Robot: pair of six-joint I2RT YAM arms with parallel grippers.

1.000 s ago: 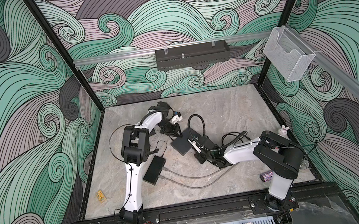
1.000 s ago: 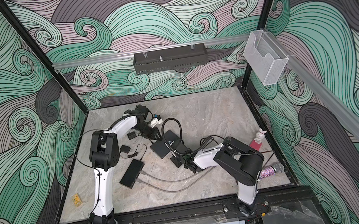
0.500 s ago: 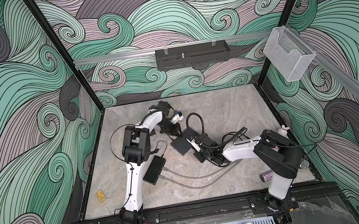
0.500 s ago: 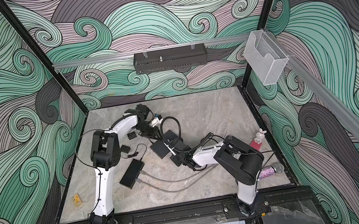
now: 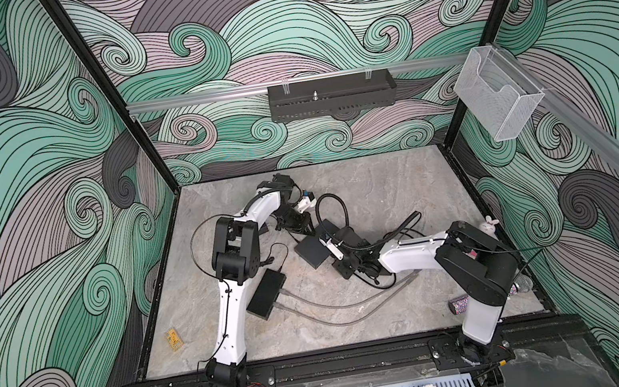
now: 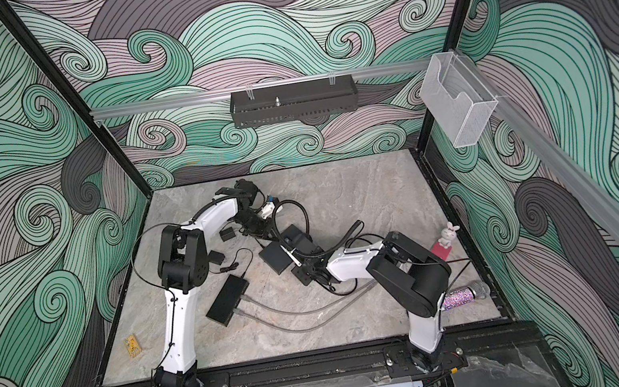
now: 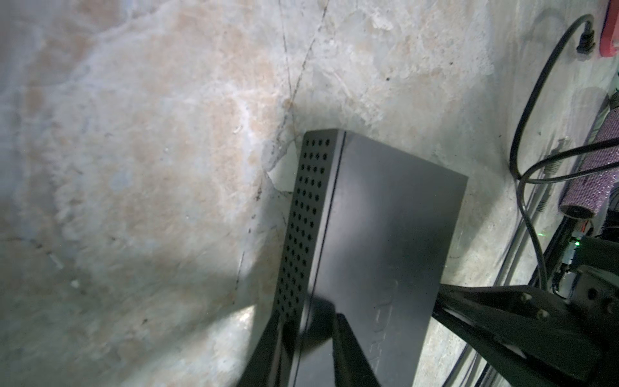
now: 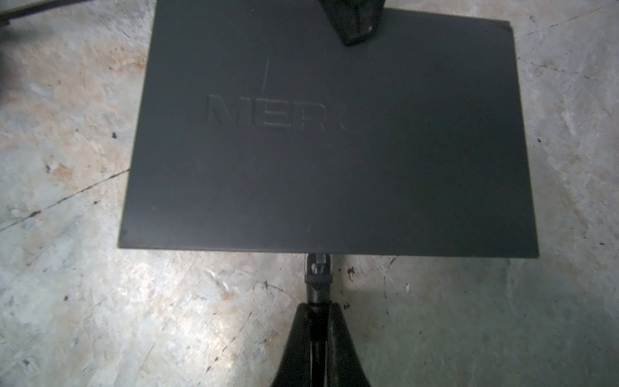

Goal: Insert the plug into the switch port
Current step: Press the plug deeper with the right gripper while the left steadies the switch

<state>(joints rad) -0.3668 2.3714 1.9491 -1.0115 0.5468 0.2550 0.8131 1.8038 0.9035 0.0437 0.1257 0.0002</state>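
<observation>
The small clear-tipped black plug [image 8: 318, 268] now meets the right edge of the flat black metal switch [image 8: 335, 150], mid-scene. A second ago it stood short, so insertion looks begun, not seated. The right gripper [image 8: 318, 311] stays clenched on the plug; the left gripper [image 7: 315, 331] grasps the switch's far edge. Only the right wrist view shows this contact; in both top views it is too small to tell.
</observation>
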